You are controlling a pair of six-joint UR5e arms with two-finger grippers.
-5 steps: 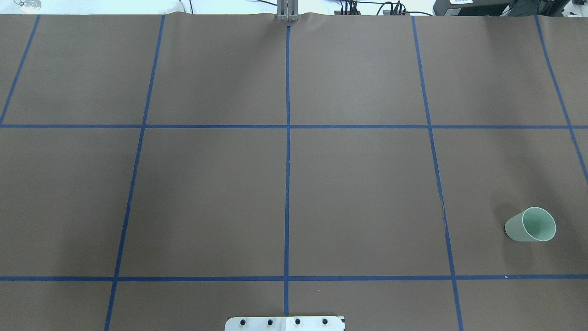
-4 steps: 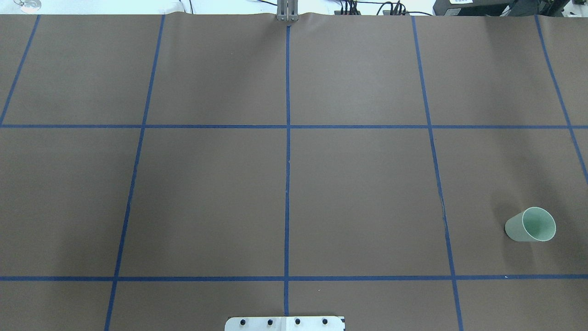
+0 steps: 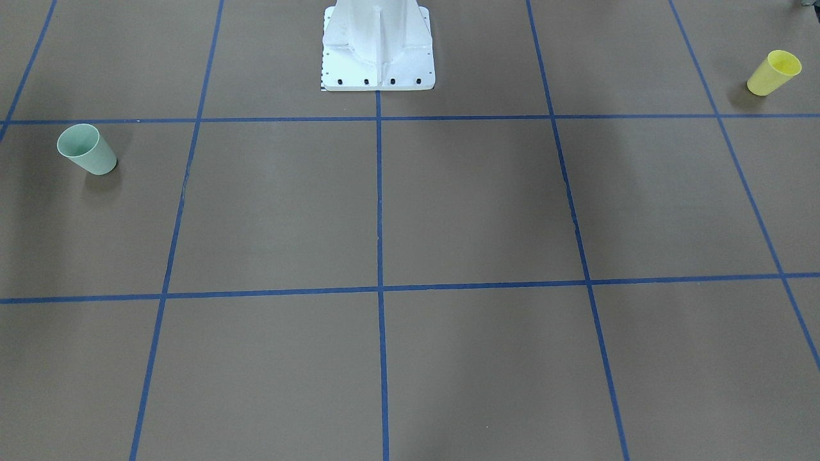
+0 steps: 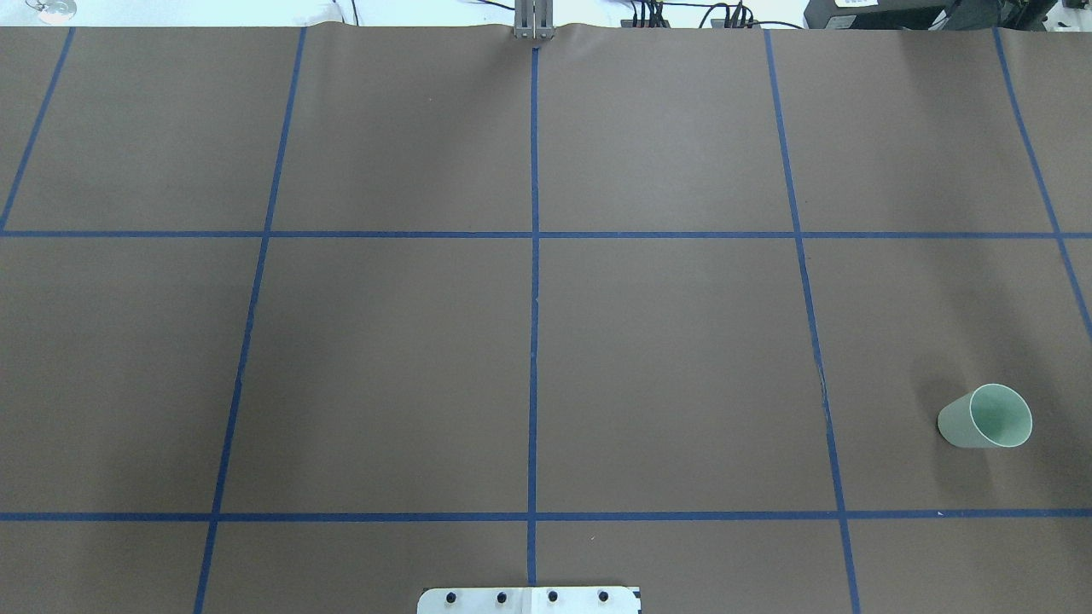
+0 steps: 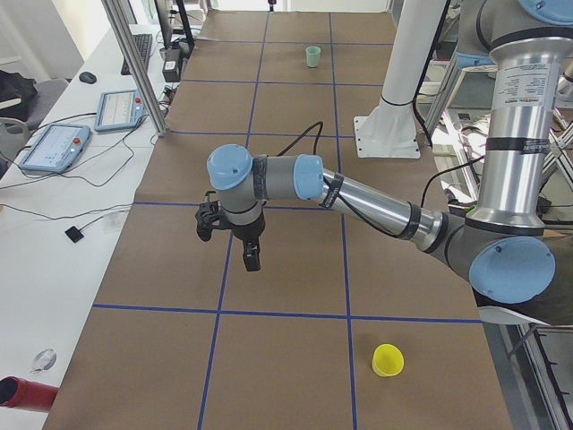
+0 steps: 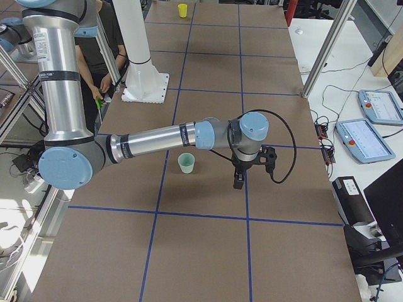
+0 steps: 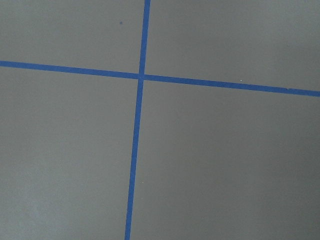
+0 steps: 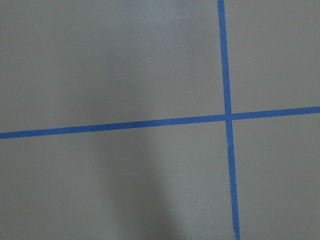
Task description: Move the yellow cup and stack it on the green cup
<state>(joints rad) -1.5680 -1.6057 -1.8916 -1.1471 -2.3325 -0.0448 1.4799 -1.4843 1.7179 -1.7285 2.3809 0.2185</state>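
Exterior front-facing, white pedestal between well-apart yellow cup and green cup, both jaws' state impossible to tell.

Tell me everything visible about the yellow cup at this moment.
The small bright yellow plastic cup is a plain tapered tumbler, rim wider than base, no handle or marks. It stands upright, mouth up and empty, on the brown paper-covered table at the robot's left end. Only the table touches it; the left gripper hangs well apart.
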